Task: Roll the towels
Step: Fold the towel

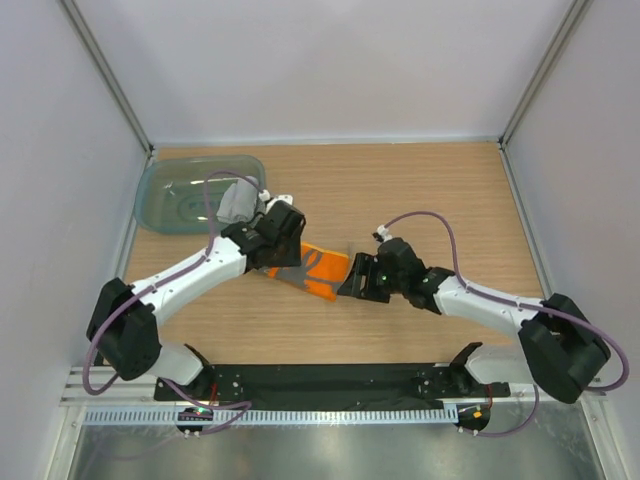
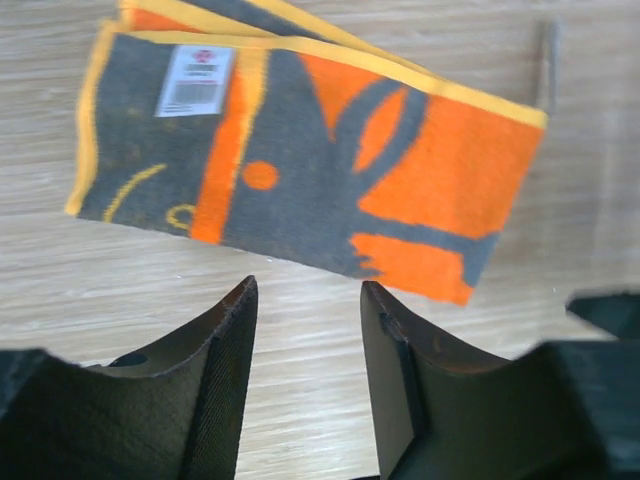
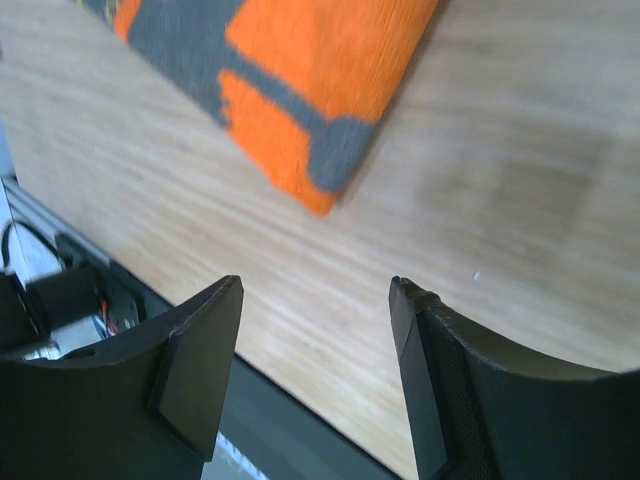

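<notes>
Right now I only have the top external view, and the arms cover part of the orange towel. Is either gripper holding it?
Observer: No. The left wrist view shows the left gripper open and empty, short of the orange towel lying on the table.
Operator: And the right?
Observer: The right gripper is open too, nothing in it.
Operator: Is the towel folded?
Observer: Yes, stacked yellow-edged layers show at its far edge.

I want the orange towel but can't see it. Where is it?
In the top view the orange towel lies near the middle of the wooden table, between the left tool and the right tool.
</notes>
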Robot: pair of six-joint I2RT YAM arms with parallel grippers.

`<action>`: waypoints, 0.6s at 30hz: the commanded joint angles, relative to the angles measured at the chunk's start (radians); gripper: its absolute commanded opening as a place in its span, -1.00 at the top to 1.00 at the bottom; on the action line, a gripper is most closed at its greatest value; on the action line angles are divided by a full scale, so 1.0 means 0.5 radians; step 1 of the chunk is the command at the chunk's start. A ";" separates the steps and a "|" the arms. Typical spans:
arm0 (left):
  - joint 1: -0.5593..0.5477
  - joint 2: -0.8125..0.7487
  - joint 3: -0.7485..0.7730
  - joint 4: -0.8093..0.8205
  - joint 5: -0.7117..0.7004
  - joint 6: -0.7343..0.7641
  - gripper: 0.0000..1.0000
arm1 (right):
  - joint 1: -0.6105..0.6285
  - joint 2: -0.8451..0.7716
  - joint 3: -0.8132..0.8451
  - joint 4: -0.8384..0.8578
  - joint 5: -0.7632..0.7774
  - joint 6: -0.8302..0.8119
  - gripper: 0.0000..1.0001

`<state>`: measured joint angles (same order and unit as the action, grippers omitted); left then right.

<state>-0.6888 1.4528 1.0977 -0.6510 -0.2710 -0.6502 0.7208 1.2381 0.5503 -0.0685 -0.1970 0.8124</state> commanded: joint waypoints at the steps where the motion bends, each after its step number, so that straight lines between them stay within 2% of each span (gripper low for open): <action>1: -0.147 -0.046 -0.017 0.053 -0.090 -0.028 0.08 | -0.107 0.180 0.233 0.055 -0.020 -0.069 -0.34; 4: -0.306 0.030 -0.020 0.139 -0.065 -0.065 0.10 | -0.199 0.385 0.384 -0.016 0.004 -0.115 -0.35; 7: -0.484 0.144 0.035 0.207 -0.102 -0.077 0.11 | -0.300 0.518 0.412 0.084 -0.066 -0.109 -0.35; 10: -0.647 0.248 0.133 0.216 -0.234 -0.071 0.14 | -0.359 0.714 0.446 0.125 -0.103 -0.137 -0.31; 18: -0.764 0.405 0.207 0.228 -0.283 -0.080 0.18 | -0.386 0.954 0.532 0.223 -0.143 -0.204 -0.19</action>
<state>-1.0725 1.6516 1.1725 -0.5697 -0.3531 -0.6739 0.5251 1.6722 0.7982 0.0292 -0.2752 0.7521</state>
